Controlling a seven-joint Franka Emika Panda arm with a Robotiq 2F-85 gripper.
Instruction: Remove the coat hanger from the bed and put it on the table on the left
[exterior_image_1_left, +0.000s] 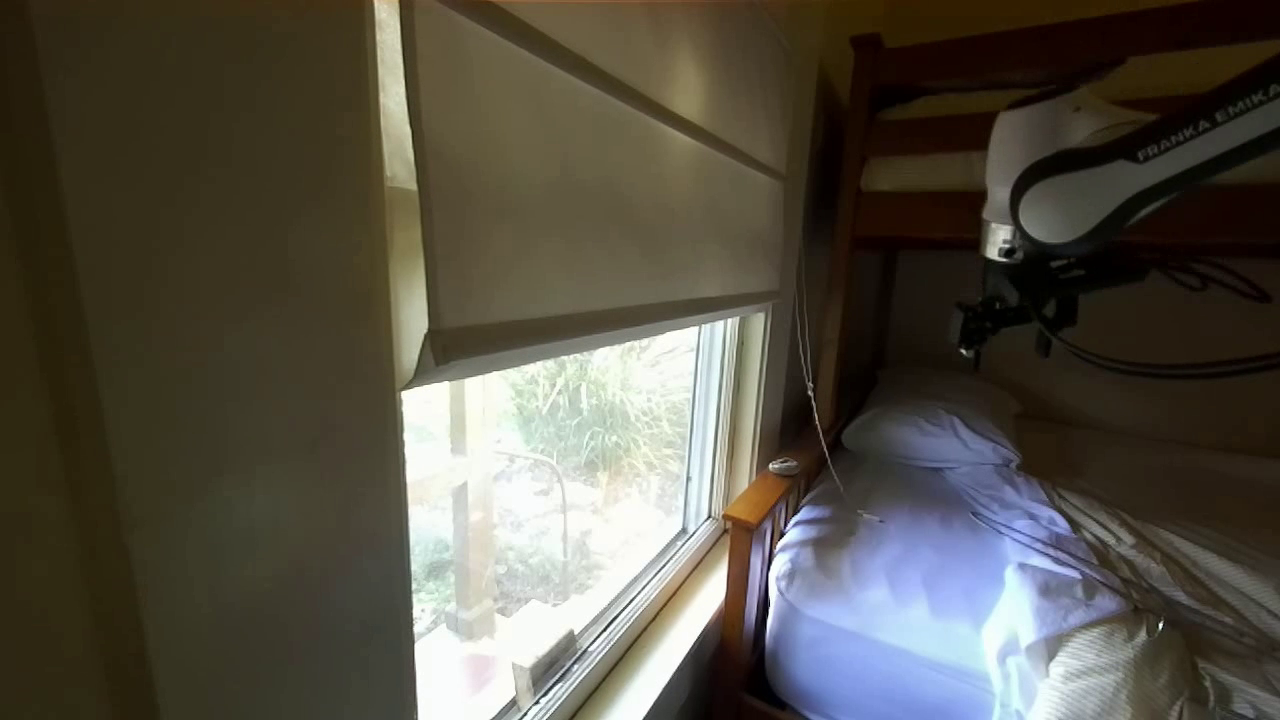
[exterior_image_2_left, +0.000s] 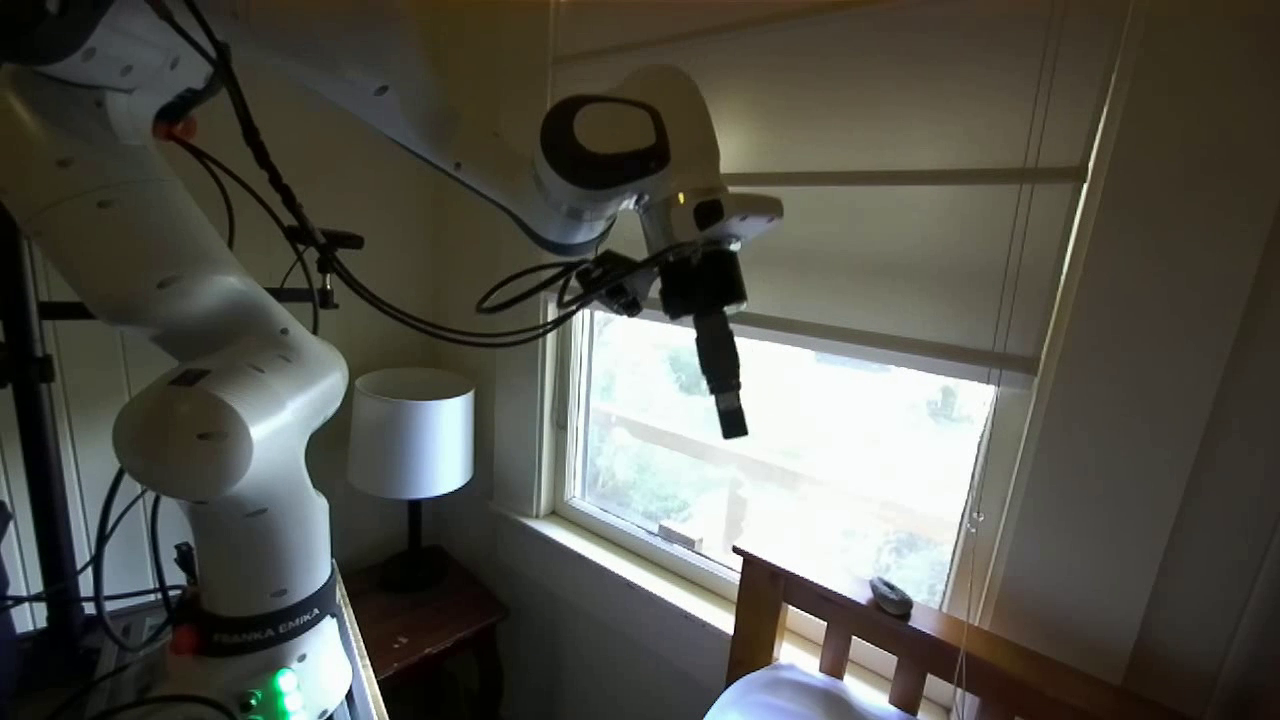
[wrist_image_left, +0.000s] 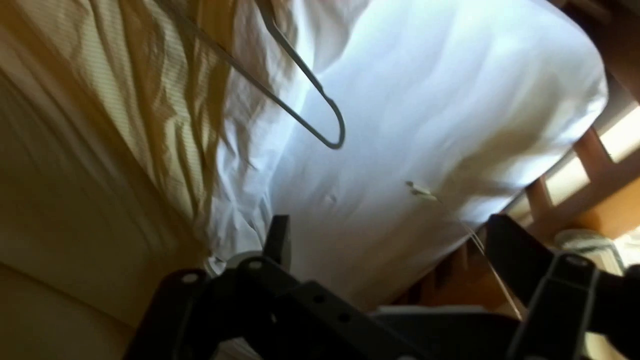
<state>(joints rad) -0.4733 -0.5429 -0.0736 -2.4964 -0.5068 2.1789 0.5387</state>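
Observation:
The coat hanger (wrist_image_left: 300, 119), a thin grey loop, lies on the rumpled bedding of the bed (wrist_image_left: 425, 90) in the wrist view; its far part runs out of the frame's top. It shows as a thin dark line (exterior_image_1_left: 1040, 547) on the bed (exterior_image_1_left: 880, 600) in an exterior view. My gripper (wrist_image_left: 389, 222) is open and empty, its black fingers wide apart. It is in the air above the pillow end (exterior_image_1_left: 1008, 350), apart from the hanger. In an exterior view the gripper (exterior_image_2_left: 732, 420) points down before the window. A dark red-brown table (exterior_image_2_left: 400, 630) stands beside the robot base.
A white lamp (exterior_image_2_left: 412, 435) stands on the table. A blind cord (exterior_image_1_left: 810, 385) hangs down to the bed. A small stone-like object (exterior_image_2_left: 890, 597) sits on the bed's end rail. The upper bunk (exterior_image_1_left: 920, 215) is behind the arm; a pillow (exterior_image_1_left: 930, 420) lies below.

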